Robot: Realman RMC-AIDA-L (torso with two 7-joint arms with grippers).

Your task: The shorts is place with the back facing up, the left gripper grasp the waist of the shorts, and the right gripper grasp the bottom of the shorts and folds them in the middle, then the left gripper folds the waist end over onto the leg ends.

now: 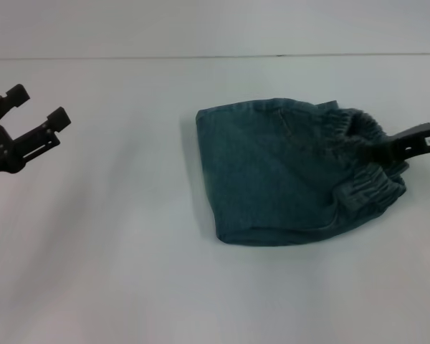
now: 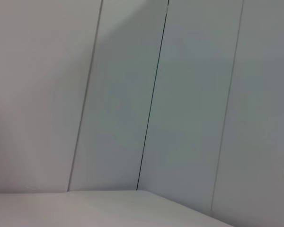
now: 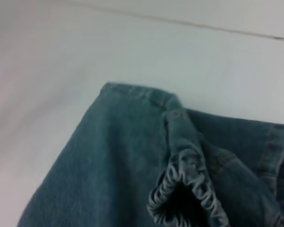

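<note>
At the shorts' [image 1: 287, 175] waistband, right pincer [image 1: 387, 147] state unclear; left pincer [image 1: 36, 115] hovers apart, wide.

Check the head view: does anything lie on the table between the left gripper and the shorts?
No. In the head view, only bare table separates the open left gripper from the folded shorts; nothing lies there.

right hand [image 1: 387, 145] cut off at the frame edge, fingertips buried in shorts [image 1: 287, 172].
</note>
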